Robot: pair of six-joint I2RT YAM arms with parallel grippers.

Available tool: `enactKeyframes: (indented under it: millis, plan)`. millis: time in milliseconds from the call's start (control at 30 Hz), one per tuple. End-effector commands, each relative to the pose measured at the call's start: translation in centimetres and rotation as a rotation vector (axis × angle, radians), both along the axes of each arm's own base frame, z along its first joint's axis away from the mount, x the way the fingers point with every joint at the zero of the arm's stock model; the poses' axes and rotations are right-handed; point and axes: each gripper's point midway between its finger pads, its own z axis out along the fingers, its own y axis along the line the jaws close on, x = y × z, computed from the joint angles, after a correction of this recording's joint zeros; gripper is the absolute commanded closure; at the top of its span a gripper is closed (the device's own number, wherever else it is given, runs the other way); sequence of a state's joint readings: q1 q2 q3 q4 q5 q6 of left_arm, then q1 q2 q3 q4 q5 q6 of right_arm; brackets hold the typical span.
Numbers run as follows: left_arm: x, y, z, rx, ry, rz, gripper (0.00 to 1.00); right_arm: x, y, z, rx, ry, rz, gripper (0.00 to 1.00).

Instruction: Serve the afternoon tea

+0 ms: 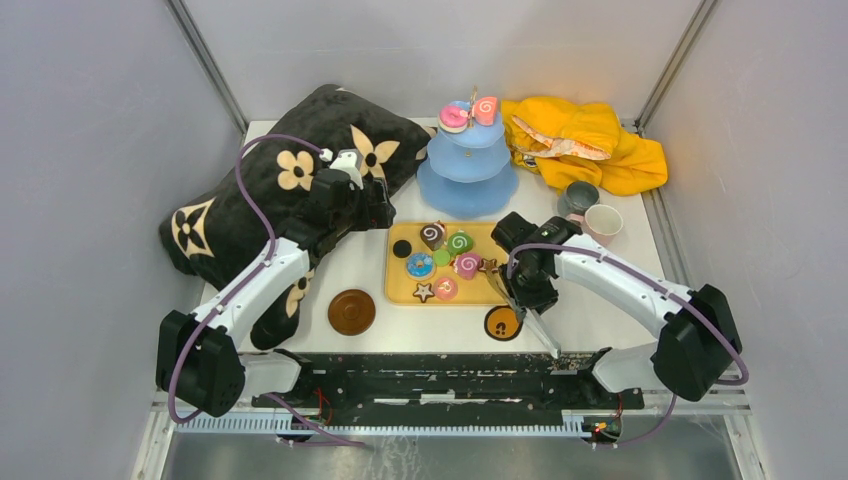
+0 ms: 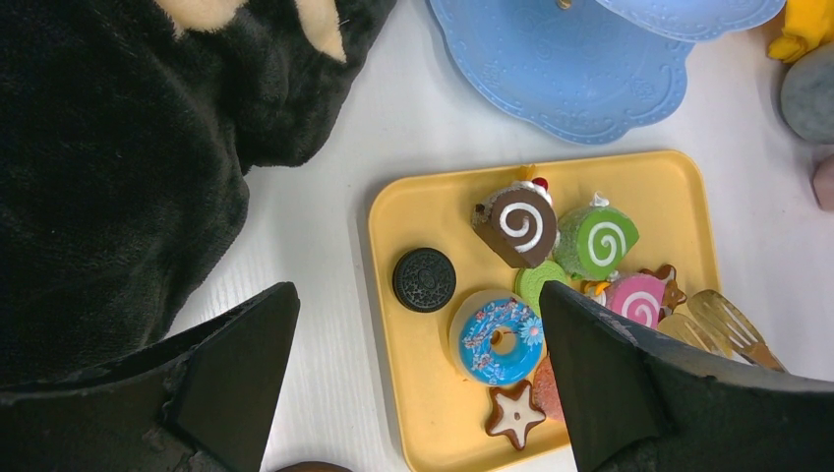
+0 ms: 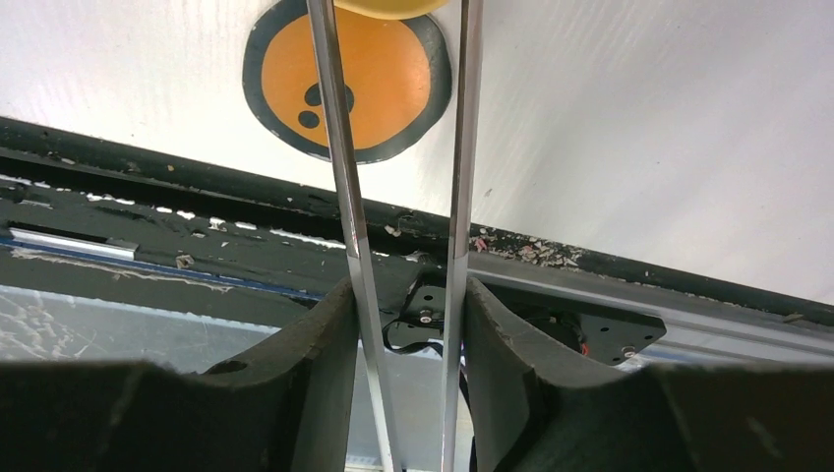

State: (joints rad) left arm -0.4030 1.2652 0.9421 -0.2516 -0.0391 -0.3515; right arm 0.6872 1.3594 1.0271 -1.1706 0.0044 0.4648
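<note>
Crossing tray's point(image 2: 418, 226) right edge, tongs point(image 3: 349, 197) sit pinched between right fingers point(image 3: 305, 393).

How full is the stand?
Mostly empty. On the stand only the top tier holds sweets, a pink donut and a swirl roll; what shows of both lower tiers is bare.

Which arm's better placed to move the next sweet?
Right. The right gripper holds the tongs, their tips beside the pink swirl roll on the yellow tray. The left gripper hangs open and empty above it.

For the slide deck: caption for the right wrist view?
Right gripper holds the metal tongs, their arms passing over an orange coaster.
</note>
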Motion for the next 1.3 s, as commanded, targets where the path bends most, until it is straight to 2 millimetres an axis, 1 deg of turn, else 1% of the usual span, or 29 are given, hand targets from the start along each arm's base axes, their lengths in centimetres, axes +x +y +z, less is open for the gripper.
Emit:
enactKeyframes:
  millis: [0,367,433,533,700,833,933,1033,1133,1267]
  plan:
    - [0.6,-0.4,1.3,-0.056,-0.038,0.019,0.01,0.9,-0.1,-0.3,-0.028,-0.027,0.026,0.54]
    - [0.7,0.0,1.3,-0.043,-0.040,0.032,0.01,2.4,0.7,-0.9,-0.035,-0.029,0.076,0.54]
    - [0.6,0.0,1.4,-0.041,-0.042,0.033,0.01,2.3,0.7,-0.9,-0.037,-0.024,0.082,0.57]
    - [0.7,0.0,1.4,-0.039,-0.043,0.034,0.01,2.1,0.5,-0.5,-0.039,-0.024,0.086,0.66]
    - [0.8,0.0,1.3,-0.042,-0.041,0.033,0.01,2.1,0.0,1.3,-0.033,-0.071,0.069,0.77]
    - [0.8,-0.1,1.3,-0.045,-0.042,0.030,0.01,2.6,-0.4,3.5,-0.027,-0.141,0.059,0.80]
    - [0.7,-0.1,1.3,-0.046,-0.042,0.029,0.01,3.1,-0.4,5.0,-0.010,-0.181,0.059,0.83]
    - [0.7,-0.1,1.3,-0.048,-0.042,0.028,0.01,3.4,-0.4,6.2,-0.002,-0.205,0.067,0.84]
    - [0.6,-0.1,1.4,-0.047,-0.046,0.029,0.01,3.7,-0.3,6.8,0.005,-0.219,0.073,0.85]
    - [0.6,-0.1,1.5,-0.047,-0.047,0.029,0.01,3.7,0.1,6.8,0.020,-0.213,0.077,0.88]
